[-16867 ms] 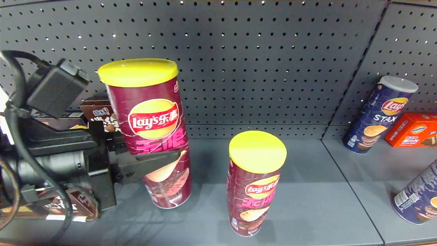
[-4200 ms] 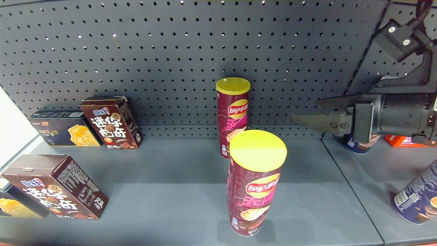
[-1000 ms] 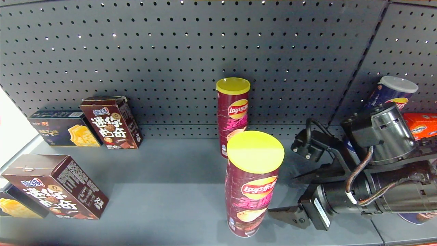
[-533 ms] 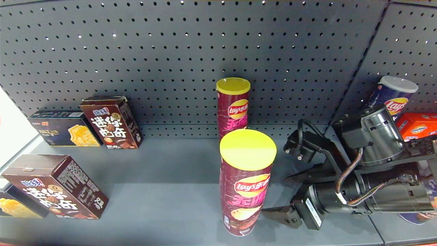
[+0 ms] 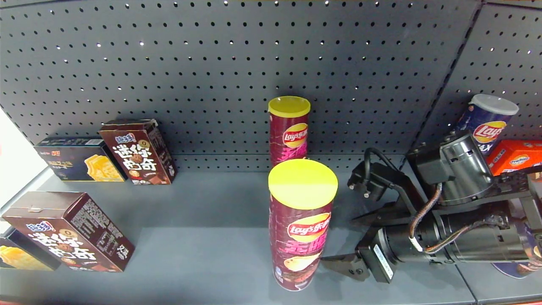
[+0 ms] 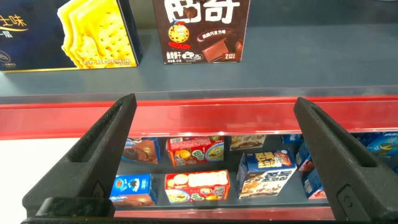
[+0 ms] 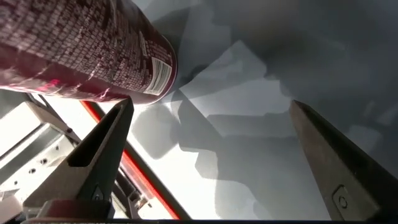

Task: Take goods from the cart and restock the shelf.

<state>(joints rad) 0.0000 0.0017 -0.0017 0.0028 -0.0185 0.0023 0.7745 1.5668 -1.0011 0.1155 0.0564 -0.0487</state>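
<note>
Two maroon chip cans with yellow lids stand on the grey shelf (image 5: 203,212). The back can (image 5: 289,127) stands against the pegboard. The front can (image 5: 300,228) stands just before it, near the shelf's front. My right gripper (image 5: 349,241) is open at the front can's right side, low down, with its nearer finger (image 5: 338,263) against the can's base. In the right wrist view the front can (image 7: 87,50) lies off to one side of the right gripper (image 7: 211,104), not between the fingers. My left gripper (image 6: 216,102) is open and empty, below the shelf's red front edge (image 6: 205,115).
Snack boxes stand at the shelf's left: a brown cookie box (image 5: 137,152), a dark cracker box (image 5: 78,159) and a second brown cookie box (image 5: 72,231). A blue can (image 5: 487,123) and an orange box (image 5: 516,156) sit in the right bay. Bare shelf lies between boxes and cans.
Over the last second my right arm has moved left along the shelf, and the front can has slid left with it, now lining up before the back can.
</note>
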